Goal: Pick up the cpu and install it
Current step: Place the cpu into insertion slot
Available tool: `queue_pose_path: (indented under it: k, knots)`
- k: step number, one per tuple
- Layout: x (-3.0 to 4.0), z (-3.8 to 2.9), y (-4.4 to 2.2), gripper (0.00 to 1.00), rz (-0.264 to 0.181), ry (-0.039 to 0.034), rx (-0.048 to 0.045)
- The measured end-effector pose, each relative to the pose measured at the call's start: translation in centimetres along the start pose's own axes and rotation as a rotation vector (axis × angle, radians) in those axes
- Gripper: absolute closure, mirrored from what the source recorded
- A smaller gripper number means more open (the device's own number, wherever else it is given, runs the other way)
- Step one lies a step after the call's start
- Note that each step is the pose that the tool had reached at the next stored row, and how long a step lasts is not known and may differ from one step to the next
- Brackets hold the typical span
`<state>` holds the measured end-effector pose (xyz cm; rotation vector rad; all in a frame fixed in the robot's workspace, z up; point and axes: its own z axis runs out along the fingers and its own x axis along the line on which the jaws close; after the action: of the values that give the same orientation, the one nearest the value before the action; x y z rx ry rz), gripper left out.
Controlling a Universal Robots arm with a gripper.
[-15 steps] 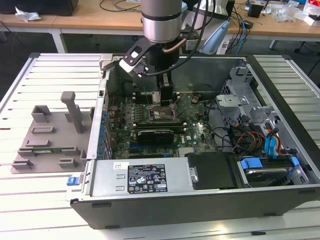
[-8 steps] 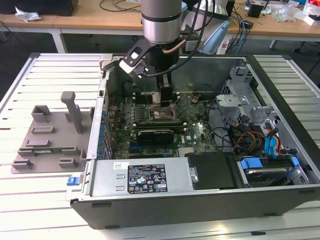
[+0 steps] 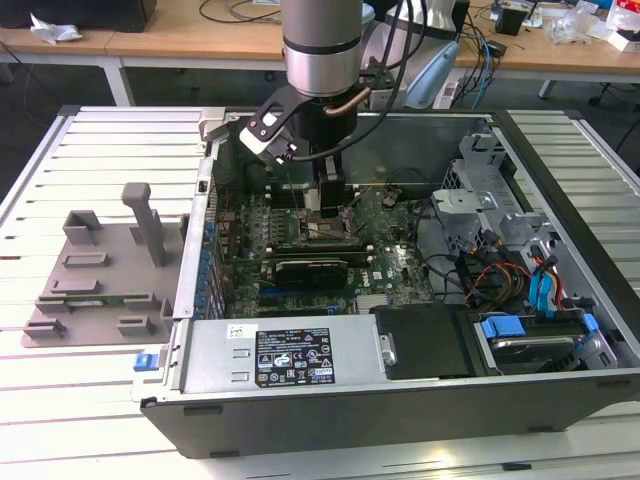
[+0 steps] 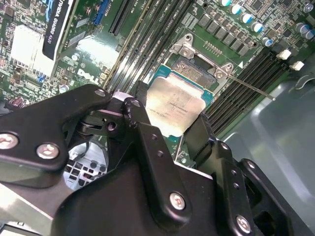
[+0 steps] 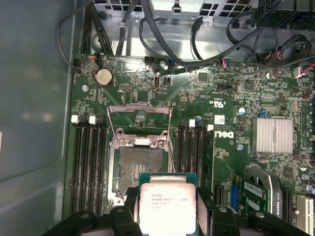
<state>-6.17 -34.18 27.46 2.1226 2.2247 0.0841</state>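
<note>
**Status.** The pick-up stage reads as complete. The gripper (image 3: 325, 200) stands inside the open computer case (image 3: 400, 425). Its black fingers (image 4: 142, 123) are drawn in narrowly on two opposite edges of the cpu (image 5: 167, 204), whose silvery top faces the wrist cameras.

**Position.** The cpu hangs roughly level over the green motherboard (image 5: 221, 93), at the near edge of the socket (image 5: 135, 169). The socket's metal clamp frame (image 5: 139, 118) is swung up and open. The dark contact field beneath it is exposed and unoccupied. In the second wrist view the cpu overlaps the socket outline closely (whether any corner already touches it cannot be told).

**Remaining.** Judged from these views, the install stage is not done:
- the cpu is not seated in the socket;
- the fingers grip the cpu;
- the clamp frame stands open.

**Surroundings.** Memory slots (image 5: 88, 157) flank the socket on both sides. A finned heat sink (image 5: 272, 135) sits on the motherboard, well apart from the socket. The computer case lies on its side, open face up, on a white slatted table (image 3: 60, 400). A grey fixture plate (image 3: 100, 280) with raised blocks rests on the table just beside the case, toward the exterior view's left. Wooden desks (image 3: 180, 40) carrying cables run along the back of the room.
</note>
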Motion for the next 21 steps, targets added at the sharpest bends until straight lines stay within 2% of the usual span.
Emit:
queue_pose_path:
  k: [13,21]
  knots:
    - [0.04,0.71,-0.06,0.45,0.0,0.0003,0.0]
    - [0.17,0.88,-0.07,0.45,0.0,0.0003,0.0]
